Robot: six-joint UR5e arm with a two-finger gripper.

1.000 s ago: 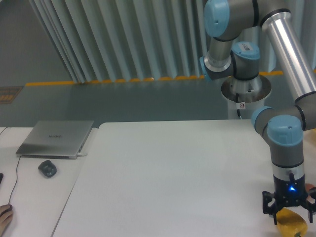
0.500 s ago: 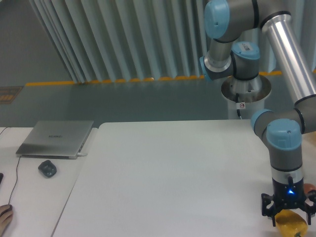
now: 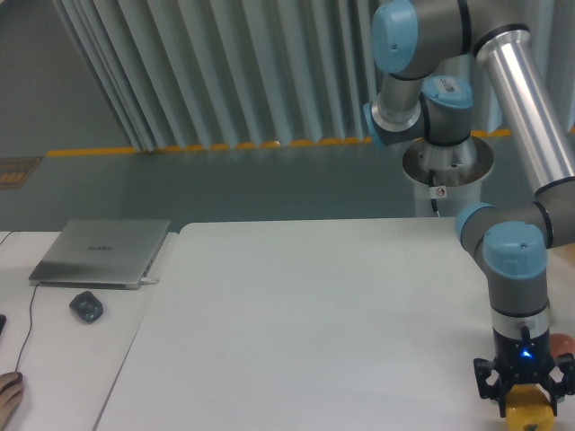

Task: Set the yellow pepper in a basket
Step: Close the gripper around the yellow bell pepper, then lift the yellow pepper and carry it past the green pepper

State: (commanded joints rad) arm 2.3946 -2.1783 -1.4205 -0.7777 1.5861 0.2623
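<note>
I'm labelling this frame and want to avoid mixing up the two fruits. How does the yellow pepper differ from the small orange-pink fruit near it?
The yellow pepper is bright yellow; the small orange-pink fruit is orange-pink. The pepper looks larger, though cut by the frame's bottom edge; the fruit shows only as a sliver at the right edge. The pepper sits between the fingers of the gripper; the fruit lies apart, behind the arm. Both are at the table's near right corner.

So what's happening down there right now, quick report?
End effector low at the table's near right corner, straddling the pepper. Grip unclear. Pepper partly cut off by the frame. No basket in view; small orange fruit beside it.
</note>
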